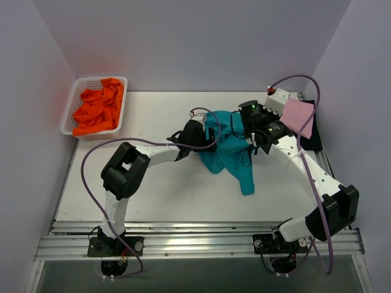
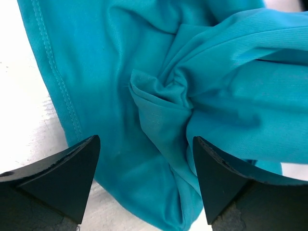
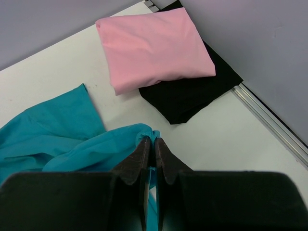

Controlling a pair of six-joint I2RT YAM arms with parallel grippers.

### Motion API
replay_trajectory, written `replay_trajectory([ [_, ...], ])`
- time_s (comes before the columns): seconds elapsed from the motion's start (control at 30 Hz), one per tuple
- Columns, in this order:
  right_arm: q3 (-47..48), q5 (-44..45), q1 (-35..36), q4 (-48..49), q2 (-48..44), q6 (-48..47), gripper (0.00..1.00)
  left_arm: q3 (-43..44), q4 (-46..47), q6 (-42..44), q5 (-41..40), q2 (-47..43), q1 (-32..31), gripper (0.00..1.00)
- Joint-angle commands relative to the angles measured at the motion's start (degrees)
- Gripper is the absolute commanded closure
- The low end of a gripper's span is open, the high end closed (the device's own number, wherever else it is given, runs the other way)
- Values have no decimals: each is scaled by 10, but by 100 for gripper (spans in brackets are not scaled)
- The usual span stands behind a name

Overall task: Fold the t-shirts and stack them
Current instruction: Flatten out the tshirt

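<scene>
Stack of two built, teal shirt (image 1: 229,155) under way, orange shirts (image 1: 98,110) waiting.
The pink shirt (image 3: 154,48) lies folded on the folded black shirt (image 3: 192,96) at the desk's (image 1: 159,201) far right corner. The teal shirt is crumpled mid-desk, unfolded. The right end effector (image 3: 154,142) is closed tight on a pinch of it, and the left end effector (image 2: 146,139) stands wide open astride a bunched fold, gripping nothing. The orange shirts sit heaped in the basket (image 1: 70,113) at far left, so most of the folding looks yet to come.
</scene>
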Motion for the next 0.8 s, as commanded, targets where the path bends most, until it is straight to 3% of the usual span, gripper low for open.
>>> replay_trajectory([
  [0.0,-9,9,-7,11,-17,-11,100,32,17,-6,-12,14,1,16],
  [0.77,-19,-4,-9,25,-7,-16,100,93,34,-8,-8,71,0,31],
])
